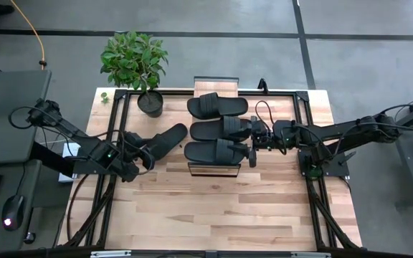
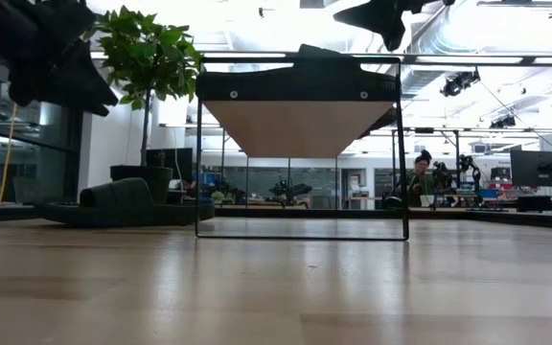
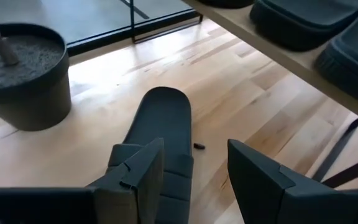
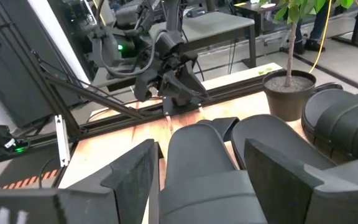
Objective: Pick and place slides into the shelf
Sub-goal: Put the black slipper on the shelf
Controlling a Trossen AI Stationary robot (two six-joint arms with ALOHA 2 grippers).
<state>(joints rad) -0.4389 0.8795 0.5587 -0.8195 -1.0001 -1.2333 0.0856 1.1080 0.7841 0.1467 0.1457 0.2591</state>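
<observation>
Left claw (image 3: pixel 191 180) above 4th slide's (image 3: pixel 161 127) strap.

Three slides (image 1: pixel 217 127) lie side by side on the shelf (image 1: pixel 213 170) at the table's (image 1: pixel 214 215) far-middle; a fourth slide (image 1: pixel 165 138) lies on the table left of it; a potted plant (image 1: pixel 138 68) stands by the far edge.

Both arms matte black w/ loose black cabling; left arm (image 1: pixel 84 147) had green LED lit, grippers w/ blocky dark fingers (image 3: pixel 143 171).

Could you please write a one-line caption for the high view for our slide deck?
Three slides sit on the shelf; left gripper at the fourth slide on the table, open right gripper beside the shelf.
</observation>
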